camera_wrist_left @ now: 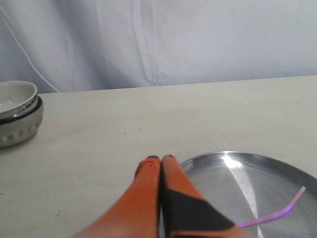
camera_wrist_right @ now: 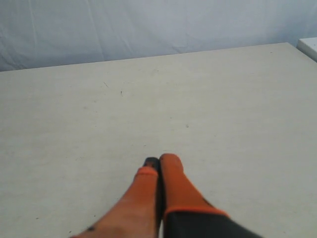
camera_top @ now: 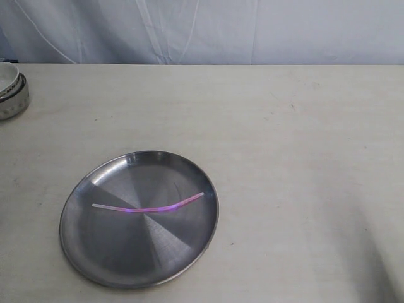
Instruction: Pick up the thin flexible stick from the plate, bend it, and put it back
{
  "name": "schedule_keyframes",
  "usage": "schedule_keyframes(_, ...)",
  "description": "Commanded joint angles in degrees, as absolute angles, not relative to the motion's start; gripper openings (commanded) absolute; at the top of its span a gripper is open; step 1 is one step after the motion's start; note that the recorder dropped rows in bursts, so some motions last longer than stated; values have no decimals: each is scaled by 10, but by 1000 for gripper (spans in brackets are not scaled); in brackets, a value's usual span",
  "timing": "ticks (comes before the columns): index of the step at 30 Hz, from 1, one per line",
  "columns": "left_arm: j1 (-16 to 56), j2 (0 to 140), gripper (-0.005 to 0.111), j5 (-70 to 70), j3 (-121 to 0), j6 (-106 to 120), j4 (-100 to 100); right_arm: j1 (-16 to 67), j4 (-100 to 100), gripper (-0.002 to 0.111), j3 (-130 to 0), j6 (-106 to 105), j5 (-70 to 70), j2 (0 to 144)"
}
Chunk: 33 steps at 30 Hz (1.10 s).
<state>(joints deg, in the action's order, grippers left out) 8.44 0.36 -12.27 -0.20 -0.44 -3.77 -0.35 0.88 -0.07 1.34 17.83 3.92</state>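
A thin pink-purple stick [camera_top: 149,206] with whitish ends lies gently curved across the middle of the round steel plate [camera_top: 95,255] at the table's front left. In the left wrist view one end of the stick [camera_wrist_left: 277,214] shows on the plate [camera_wrist_left: 223,161]. My left gripper [camera_wrist_left: 160,159] is shut with its orange fingers together and empty, just outside the plate's rim. My right gripper [camera_wrist_right: 159,162] is also shut and empty, over bare table. Neither gripper shows in the exterior view.
A small white bowl [camera_top: 11,88] stands at the far left edge of the table and also shows as the bowl [camera_wrist_left: 17,113] in the left wrist view. A white cloth backdrop [camera_top: 208,28] hangs behind the table. A white object's corner [camera_wrist_right: 309,47] sits at the table's far right.
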Motion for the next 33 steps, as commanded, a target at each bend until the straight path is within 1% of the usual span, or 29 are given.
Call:
schedule_keyframes(1, 69, 0, 0, -124, 0, 0, -56, -5, 10, 0, 0, 11, 174, 36)
schedule_keyframes(8, 35, 0, 0, -124, 0, 0, -54, -5, 10, 0, 0, 11, 174, 36)
schedule_keyframes(26, 35, 0, 0, -124, 0, 0, -29, -5, 10, 0, 0, 11, 174, 36)
schedule_keyframes(33, -14, 0, 0, -124, 0, 0, -29, -5, 10, 0, 0, 11, 174, 36)
